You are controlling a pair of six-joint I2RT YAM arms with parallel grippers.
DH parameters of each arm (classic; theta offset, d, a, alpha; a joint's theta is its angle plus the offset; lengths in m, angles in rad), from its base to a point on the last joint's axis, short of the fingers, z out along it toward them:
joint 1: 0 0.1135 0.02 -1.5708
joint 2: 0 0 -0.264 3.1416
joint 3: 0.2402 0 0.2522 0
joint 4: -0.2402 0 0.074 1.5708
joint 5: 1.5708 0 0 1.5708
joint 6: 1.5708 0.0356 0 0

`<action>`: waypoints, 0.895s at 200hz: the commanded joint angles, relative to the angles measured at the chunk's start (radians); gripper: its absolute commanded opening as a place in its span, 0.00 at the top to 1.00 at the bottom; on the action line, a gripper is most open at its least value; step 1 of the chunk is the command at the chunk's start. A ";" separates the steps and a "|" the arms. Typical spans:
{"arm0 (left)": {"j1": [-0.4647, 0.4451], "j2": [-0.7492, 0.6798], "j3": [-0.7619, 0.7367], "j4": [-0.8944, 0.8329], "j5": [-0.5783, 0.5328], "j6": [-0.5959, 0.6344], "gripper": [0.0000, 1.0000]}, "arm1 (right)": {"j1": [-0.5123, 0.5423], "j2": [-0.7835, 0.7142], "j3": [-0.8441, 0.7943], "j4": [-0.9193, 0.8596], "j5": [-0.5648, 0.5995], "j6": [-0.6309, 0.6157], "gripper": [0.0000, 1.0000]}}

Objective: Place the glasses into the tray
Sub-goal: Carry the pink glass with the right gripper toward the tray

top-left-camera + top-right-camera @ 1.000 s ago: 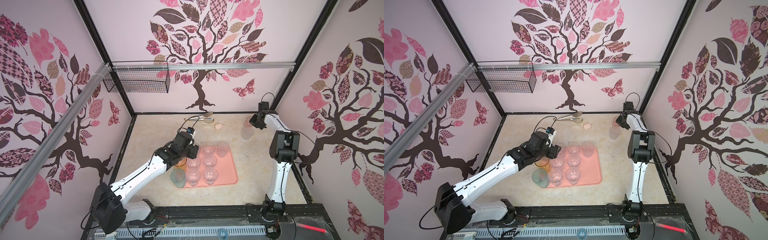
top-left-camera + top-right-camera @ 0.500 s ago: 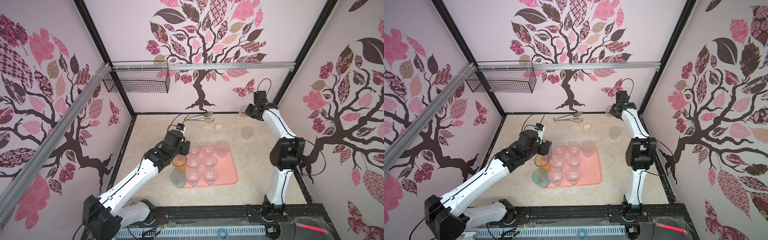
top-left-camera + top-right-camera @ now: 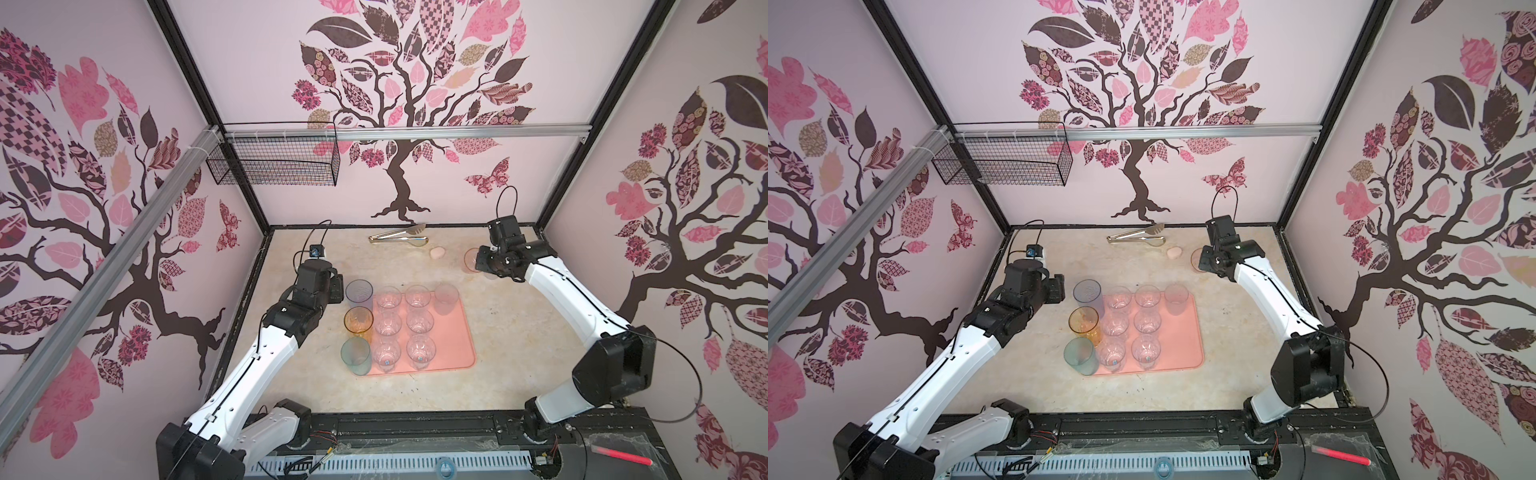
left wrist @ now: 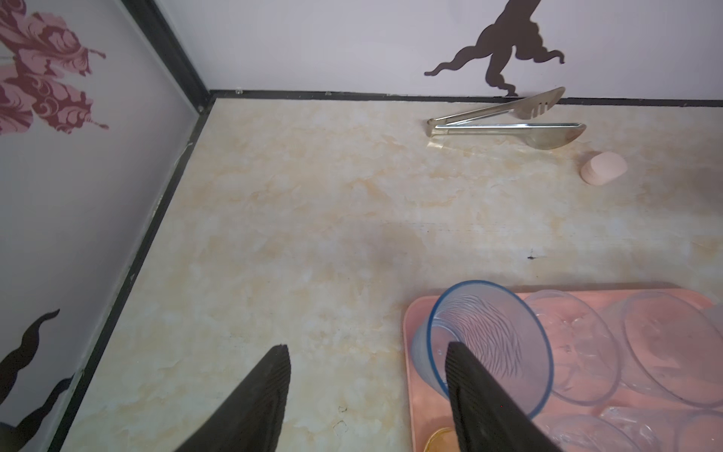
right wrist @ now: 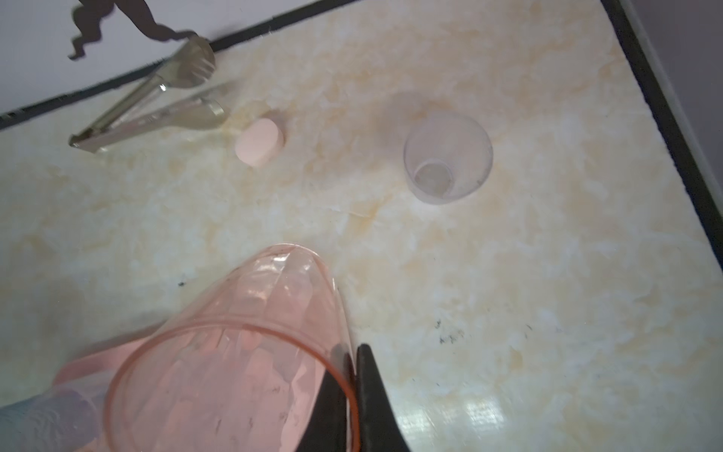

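Pinching the pink glass [image 5: 234, 371] by its rim in the right claw [image 5: 352, 350], clamped tight. Keep level, carry to the tray [image 3: 451, 340], well away from that claw. Left claw [image 4: 365, 346] wide beside the blue glass [image 4: 489, 340]: pull clear.

Glasses [image 3: 419, 322] in rows on tray [image 3: 455, 340]; tongs [image 3: 399, 239] behind tray by back wall; puck [image 3: 437, 252] right of tongs.

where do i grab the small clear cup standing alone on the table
I'd pinch the rim of the small clear cup from above, one finger inside, one outside: it stands upright, mouth open, thin-walled. The right gripper holds the pink glass that way.
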 commanded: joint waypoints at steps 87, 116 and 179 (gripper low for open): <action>0.019 0.014 -0.170 0.112 0.018 -0.056 0.33 | 0.194 -0.117 -0.269 -0.123 -0.092 0.049 0.98; 0.019 0.014 -0.181 0.116 0.021 -0.051 0.33 | 0.263 -0.037 -0.266 -0.087 -0.098 0.081 0.98; 0.020 0.027 -0.185 0.130 0.056 -0.066 0.33 | 0.296 0.074 -0.260 -0.072 -0.080 0.052 0.97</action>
